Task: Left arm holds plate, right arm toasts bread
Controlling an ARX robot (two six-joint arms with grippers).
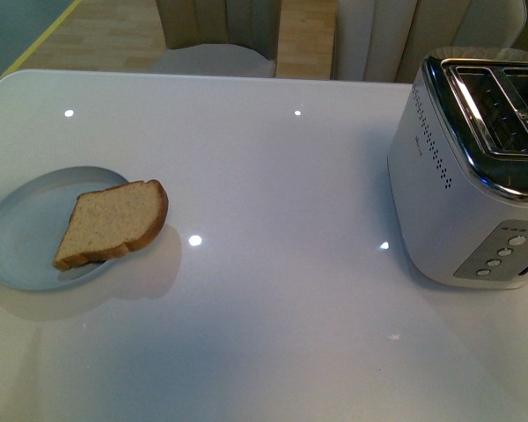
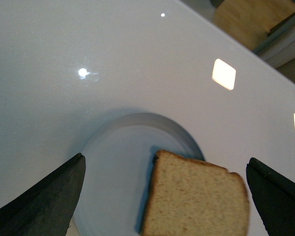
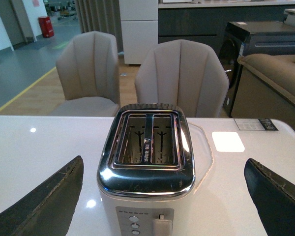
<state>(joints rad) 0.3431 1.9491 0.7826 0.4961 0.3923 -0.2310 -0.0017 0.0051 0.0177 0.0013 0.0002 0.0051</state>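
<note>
While grainy, brown-crusted bread (image 1: 114, 224) overhangs the smooth round blue-grey plate (image 1: 22, 237), the left gripper (image 2: 164, 161), apparently overhead, and right gripper (image 3: 163, 161) hang, fingers spread.

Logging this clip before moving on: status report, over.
Jaws open, empty: left gripper, right gripper. The bread on plate, overhanging rim. Empty toaster slots; nothing between it and bread.

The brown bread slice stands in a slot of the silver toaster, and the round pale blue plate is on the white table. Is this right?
No. The brown bread slice lies on the pale blue plate, not in the silver toaster; see the front view. The plate is on the white table.
</note>
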